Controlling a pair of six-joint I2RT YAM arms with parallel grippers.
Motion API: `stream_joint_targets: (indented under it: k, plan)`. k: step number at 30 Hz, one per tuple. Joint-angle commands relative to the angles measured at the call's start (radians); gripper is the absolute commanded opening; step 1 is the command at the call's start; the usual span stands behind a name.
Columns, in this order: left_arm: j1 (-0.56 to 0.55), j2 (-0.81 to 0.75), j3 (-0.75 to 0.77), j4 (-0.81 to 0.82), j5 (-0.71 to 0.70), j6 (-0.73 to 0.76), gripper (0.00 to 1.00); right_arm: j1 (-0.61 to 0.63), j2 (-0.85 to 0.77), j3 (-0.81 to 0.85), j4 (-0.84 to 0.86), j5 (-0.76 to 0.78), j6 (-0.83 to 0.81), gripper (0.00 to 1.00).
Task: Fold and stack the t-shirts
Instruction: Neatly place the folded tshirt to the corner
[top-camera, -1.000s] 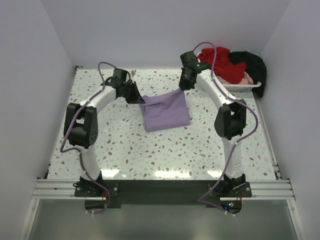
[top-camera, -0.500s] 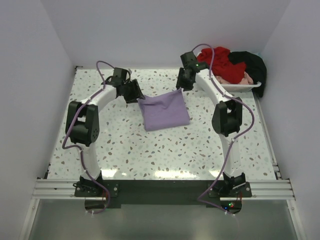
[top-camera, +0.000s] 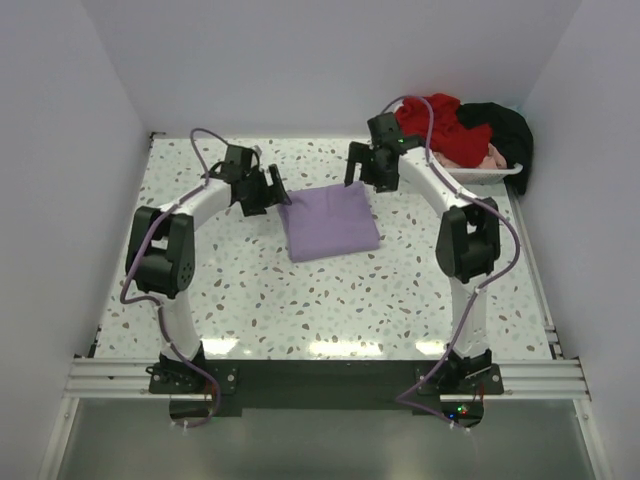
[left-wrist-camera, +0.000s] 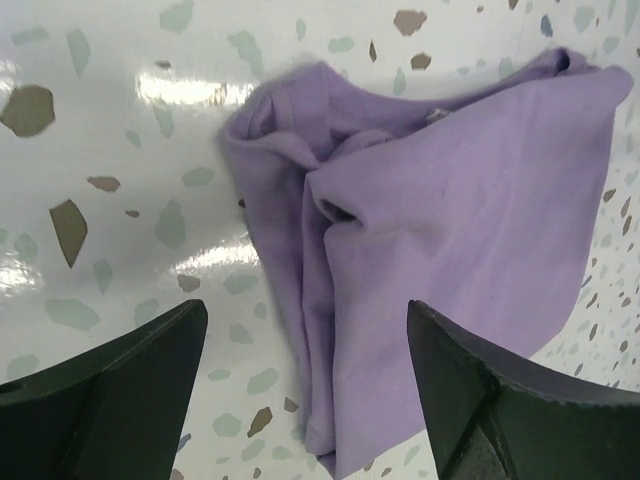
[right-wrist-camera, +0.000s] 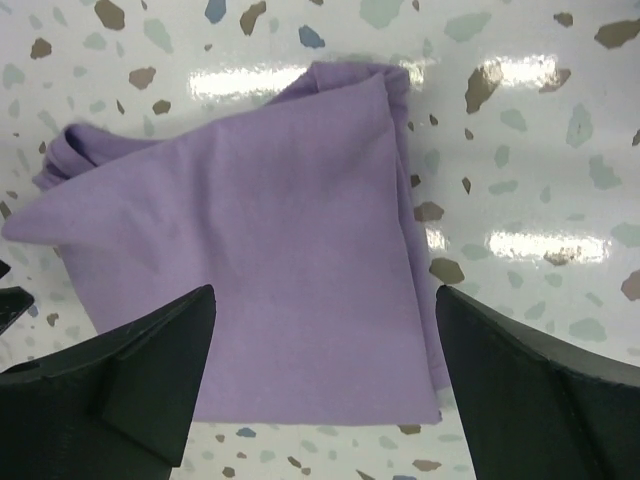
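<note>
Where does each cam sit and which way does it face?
Top external: above and behind the bases, looking down on the table; both arms, left gripper and right gripper show.
Left wrist: on the left arm, facing down at the lavender t-shirt, bunched edge; own fingers spread.
Right wrist: on the right arm, facing down at its flat side; own fingers spread.
Shared: all three see the t-shirt.

No legible text, label, brand, number or sign on anything in view

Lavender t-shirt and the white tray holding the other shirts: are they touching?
Apart. The top external view shows the lavender t-shirt folded mid-table, with bare speckled table and the right arm between it and the white tray.
</note>
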Motion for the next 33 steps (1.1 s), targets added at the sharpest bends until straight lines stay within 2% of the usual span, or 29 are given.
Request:
stream_joint_targets:
  k: [1, 6, 13, 21, 25, 28, 29, 31, 33]
  plan:
    - [-0.022, -0.057, -0.083, 0.083, 0.06, 0.033, 0.85, -0.003, -0.139, -0.099, 0.078, -0.031, -0.012, 0.94]
    - [-0.037, -0.052, -0.145, 0.146, 0.106, 0.001, 0.83, -0.003, -0.222, -0.231, 0.111, -0.028, -0.004, 0.94]
    - [-0.054, -0.043, -0.197, 0.188, 0.12, -0.03, 0.78, -0.002, -0.308, -0.316, 0.115, -0.022, 0.003, 0.94]
    - [-0.077, -0.001, -0.209, 0.194, 0.121, -0.045, 0.64, -0.003, -0.348, -0.356, 0.111, -0.016, 0.006, 0.93]
    - [-0.087, 0.018, -0.207, 0.189, 0.121, -0.045, 0.51, -0.002, -0.355, -0.364, 0.111, -0.016, 0.013, 0.93]
    - [-0.087, 0.029, -0.198, 0.16, 0.095, -0.039, 0.38, -0.002, -0.361, -0.368, 0.111, -0.016, 0.017, 0.93]
    - [-0.087, 0.032, -0.194, 0.133, 0.066, -0.035, 0.26, -0.002, -0.361, -0.37, 0.112, -0.016, 0.016, 0.93]
    - [-0.087, 0.031, -0.189, 0.12, 0.049, -0.027, 0.1, -0.002, -0.366, -0.377, 0.112, -0.014, 0.02, 0.93]
    - [-0.085, 0.028, -0.186, 0.113, 0.038, -0.027, 0.01, -0.002, -0.369, -0.387, 0.114, -0.013, 0.02, 0.93]
